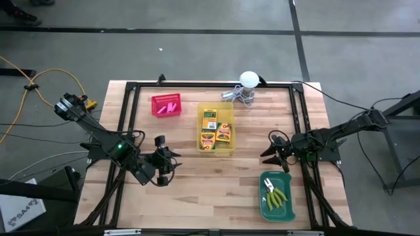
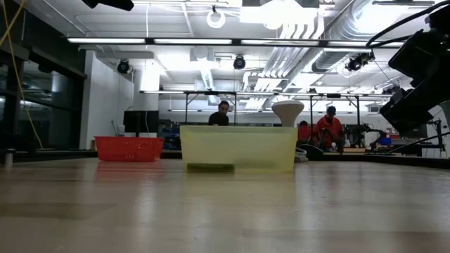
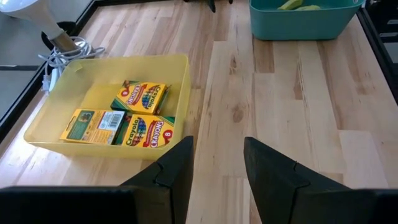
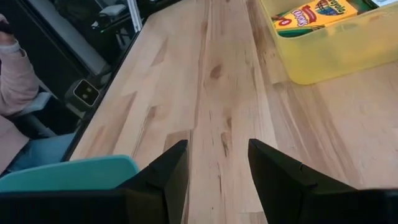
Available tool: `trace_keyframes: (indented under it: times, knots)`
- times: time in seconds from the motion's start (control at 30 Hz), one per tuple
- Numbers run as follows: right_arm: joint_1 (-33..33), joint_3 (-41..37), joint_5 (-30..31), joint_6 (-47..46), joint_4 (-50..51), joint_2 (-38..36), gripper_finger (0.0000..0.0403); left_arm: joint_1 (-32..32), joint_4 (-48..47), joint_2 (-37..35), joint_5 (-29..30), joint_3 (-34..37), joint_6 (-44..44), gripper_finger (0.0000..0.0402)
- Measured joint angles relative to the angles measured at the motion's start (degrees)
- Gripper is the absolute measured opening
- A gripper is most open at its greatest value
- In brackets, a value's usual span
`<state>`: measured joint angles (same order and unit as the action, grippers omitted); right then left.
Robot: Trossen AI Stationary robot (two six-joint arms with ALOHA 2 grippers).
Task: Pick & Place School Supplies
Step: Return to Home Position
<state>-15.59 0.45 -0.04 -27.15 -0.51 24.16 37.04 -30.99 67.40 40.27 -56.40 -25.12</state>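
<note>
Looks sorted: yellow-green crayon boxes [image 1: 215, 128] in yellow plastic bin [image 1: 227, 112], pink erasers [image 1: 170, 107] in far-left red mesh bin [image 1: 156, 110], yellow-green-handled tools [image 1: 275, 193] in near-right green bin [image 1: 275, 214]. Homing step: left arm [image 1: 105, 137] and right arm [image 1: 328, 137] over the surface, jaws open, empty. Next: retract clear.

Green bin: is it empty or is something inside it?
Not empty. In the high view the green bin holds tools with yellow-green handles.

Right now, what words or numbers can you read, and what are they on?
"CRAYONS": crayon box nearest the left gripper, in the yellow bin.
"8": same box, beside that word.
Other crayon boxes: "Crayola" and "8" on one, the other's print too blurred to read.
White box on the floor: letters too small.
</note>
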Motion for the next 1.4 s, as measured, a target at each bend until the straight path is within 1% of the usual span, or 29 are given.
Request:
trace_keyframes:
  times: [0.93, 1.03, 1.17, 1.2, 1.3, 1.4]
  knots:
    - [0.00, -0.04, -0.14, -0.03, -0.13, 0.04, 0.0156, 0.00, -0.52, 0.00, -0.87, 0.00, -1.25, 0.0136]
    - [0.00, -0.04, -0.16, -0.01, -0.17, 0.04, 0.0156, 0.00, -0.23, 0.00, 1.01, 0.00, 1.00, 0.0136]
    - [0.00, -0.04, -0.17, -0.01, -0.20, 0.04, 0.0156, -0.48, 0.64, 0.00, 6.78, 0.00, 3.62, 0.0136]
    - [0.00, -0.04, -0.19, -0.01, -0.22, 0.04, 0.0156, -0.73, 0.60, 0.00, 7.41, 0.00, 4.43, 0.0136]
    - [0.00, -0.04, -0.19, -0.01, -0.22, 0.04, 0.0156, -2.25, 1.32, -0.66, 7.72, 0.06, 7.48, 0.0136]
    - [0.00, -0.04, -0.19, -0.01, -0.32, 0.04, 0.0156, -4.62, 4.63, -2.49, 7.41, 1.84, 10.95, 0.0136]
